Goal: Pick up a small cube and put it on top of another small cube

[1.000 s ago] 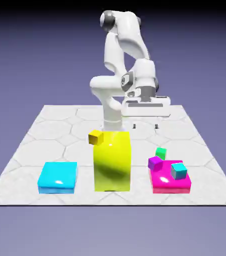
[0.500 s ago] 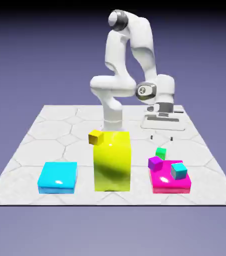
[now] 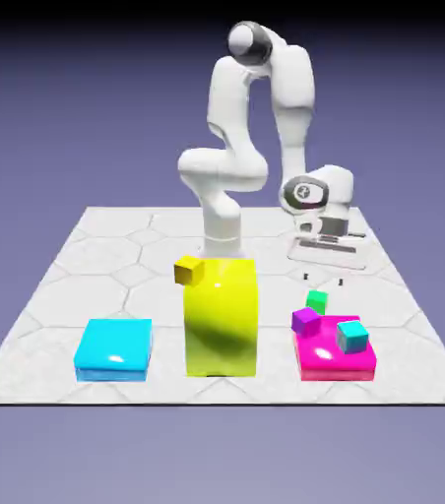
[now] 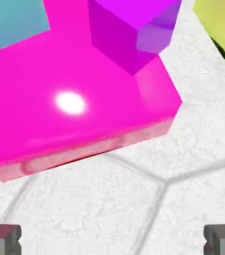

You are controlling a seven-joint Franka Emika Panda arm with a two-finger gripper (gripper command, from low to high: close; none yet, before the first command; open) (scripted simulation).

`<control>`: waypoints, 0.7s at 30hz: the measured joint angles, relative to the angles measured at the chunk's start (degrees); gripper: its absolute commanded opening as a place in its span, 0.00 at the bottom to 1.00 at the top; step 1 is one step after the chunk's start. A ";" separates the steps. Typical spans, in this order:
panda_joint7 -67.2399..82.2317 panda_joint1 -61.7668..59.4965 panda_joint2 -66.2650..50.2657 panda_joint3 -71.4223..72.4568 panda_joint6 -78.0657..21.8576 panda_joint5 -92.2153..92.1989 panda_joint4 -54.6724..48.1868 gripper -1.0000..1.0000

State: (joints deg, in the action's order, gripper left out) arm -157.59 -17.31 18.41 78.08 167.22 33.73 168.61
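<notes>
A plain blue-violet backdrop stands behind the pale, stone-patterned bench [image 3: 98, 295]. The claw [image 3: 323, 280] is wide open and holds nothing, its tips above and a little to the far side of the small bright green cube [image 3: 316, 302], which sits just beyond the flat magenta block [image 3: 335, 361], toward the right in the exterior view. To grasp well, centre over the green cube, match its faces and lower straight down (the small purple cube [image 3: 306, 322] sits close on the near left, so a wide fingertip could nudge it), then close gently.
</notes>
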 measured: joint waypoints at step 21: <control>-8.20 -34.42 12.22 38.44 14.92 -1.92 -2.84 0.50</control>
State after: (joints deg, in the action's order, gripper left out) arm -165.79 -51.73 30.63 116.52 182.13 31.81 165.77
